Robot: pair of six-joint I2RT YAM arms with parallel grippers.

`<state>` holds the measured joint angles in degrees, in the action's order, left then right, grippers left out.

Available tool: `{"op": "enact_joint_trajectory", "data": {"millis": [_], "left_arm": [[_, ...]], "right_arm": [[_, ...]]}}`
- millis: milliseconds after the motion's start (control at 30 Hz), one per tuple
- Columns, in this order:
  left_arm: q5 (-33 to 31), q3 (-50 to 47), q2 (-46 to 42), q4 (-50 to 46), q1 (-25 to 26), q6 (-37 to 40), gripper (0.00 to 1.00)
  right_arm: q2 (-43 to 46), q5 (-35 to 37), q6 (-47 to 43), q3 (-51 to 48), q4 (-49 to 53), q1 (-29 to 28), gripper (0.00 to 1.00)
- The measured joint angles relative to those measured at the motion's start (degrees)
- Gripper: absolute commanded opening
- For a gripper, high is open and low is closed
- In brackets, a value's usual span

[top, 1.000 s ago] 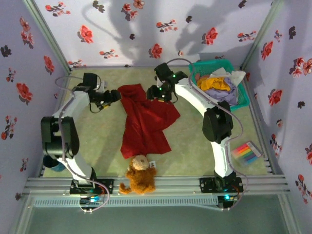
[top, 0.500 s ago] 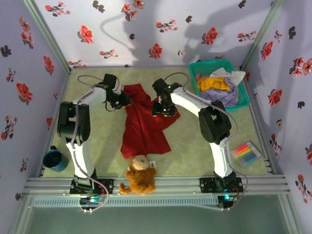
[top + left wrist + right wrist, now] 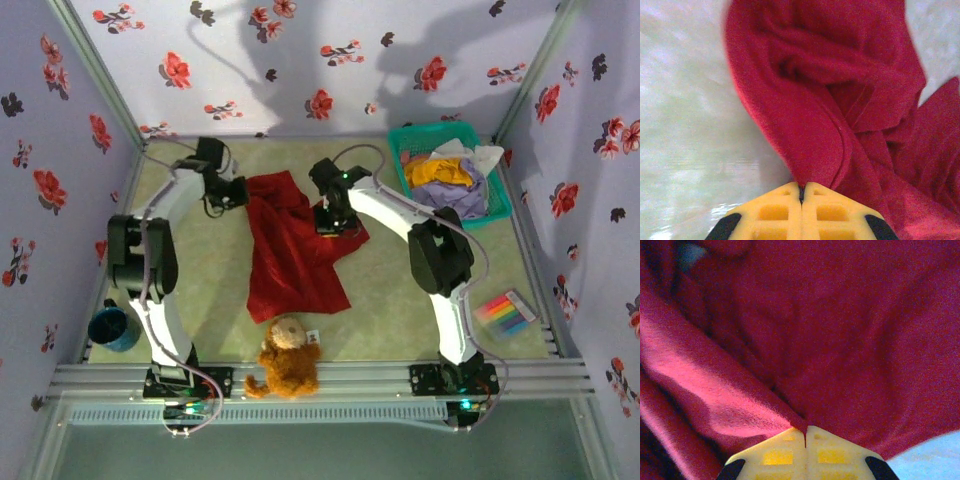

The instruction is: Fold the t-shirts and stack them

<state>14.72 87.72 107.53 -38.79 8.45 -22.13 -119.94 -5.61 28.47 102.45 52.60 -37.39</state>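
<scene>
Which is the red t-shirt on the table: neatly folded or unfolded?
Unfolded. The red t-shirt lies loosely spread and rumpled on the table, with uneven creases and no squared edges.

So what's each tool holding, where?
Both pinch the red t-shirt: left tool a fold at its far-left edge, right tool a fold at its right edge.

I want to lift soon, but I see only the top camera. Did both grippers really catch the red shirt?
Observer: In the left wrist view, the left gripper is shut, and a fold of the red shirt runs straight into its closed tips.
Operator: And the right one?
Observer: In the right wrist view, the right gripper is shut as well, with a ridge of the shirt pinched at its tips.
</scene>
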Motion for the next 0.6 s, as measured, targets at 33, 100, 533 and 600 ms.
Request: {"op": "enact_joint_trajectory", "data": {"millis": [33, 100, 533, 600], "left_arm": [[-0.3, 1.4, -1.3, -0.9, -1.4, 0.6, 0.00], [-0.7, 4.5, -3.9, -2.9, -4.3, 1.9, 0.00], [0.2, 3.4, -16.2, -16.5, -14.4, 7.8, 0.00], [0.4, -2.3, -16.6, -17.9, -14.9, 7.8, 0.01]], "right_arm": [[1.3, 1.4, -0.4, 1.2, 1.0, 0.3, 0.00], [4.5, 4.1, -1.1, 2.8, 2.2, 1.1, 0.00], [31.1, 8.3, 5.0, -22.3, 1.2, -3.8, 0.08], [31.1, 6.3, 8.0, -28.6, -0.2, -5.9, 0.41]]}}
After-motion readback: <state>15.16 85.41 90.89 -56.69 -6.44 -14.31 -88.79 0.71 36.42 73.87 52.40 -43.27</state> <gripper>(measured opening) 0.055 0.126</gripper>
